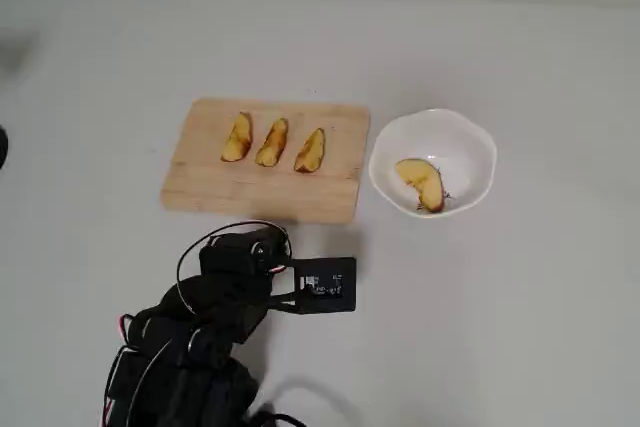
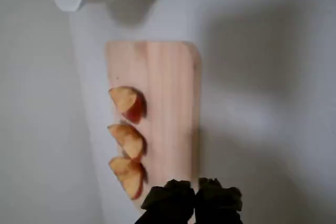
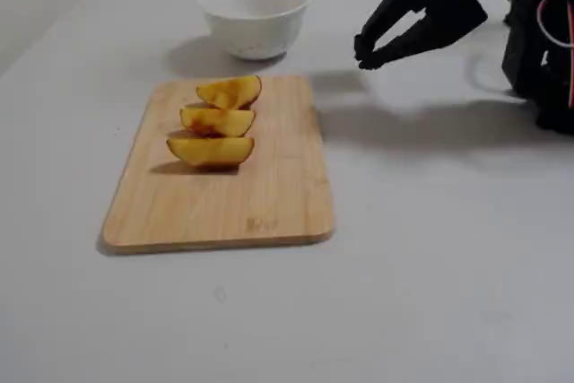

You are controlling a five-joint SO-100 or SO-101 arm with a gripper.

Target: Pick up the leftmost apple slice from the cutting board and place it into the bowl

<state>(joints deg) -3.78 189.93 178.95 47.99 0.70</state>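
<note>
Wrist view: claw (image 2: 195, 190) enters from the bottom edge, both black fingertips pressed together with only a hairline seam between them, nothing pinched. Fixed view agrees: claw (image 3: 365, 57) is closed and empty, hanging in the air above the bare table, off the board's right long edge, level with its far end and not touching anything. Its shadow falls on the table beside the board.

Broad apple slice (image 1: 422, 183) is in the bowl (image 1: 472, 137), lying on the bottom left of centre in the overhead view, red skin edge toward the lower right. A dark mark on the bowl floor sits just beside it; too small to make out.

Cutting board (image 1: 250, 192) carries three narrower slices (image 1: 273, 142) in a row along its far half in the overhead view, each slightly apart from the next, all tilted the same way. Near half of the board is bare wood. In the wrist view the slices sit along the board's left side, and the right strip of the board is clear up to its edge.

Bowl stands just beside the board's right short edge in the overhead view, with a narrow gap, not touching. Arm body (image 1: 215, 337) is at the bottom left of that view, with a strip of bare table between it and the board's near edge. Table (image 1: 560, 327) to the right of the arm and below the bowl is open.
</note>
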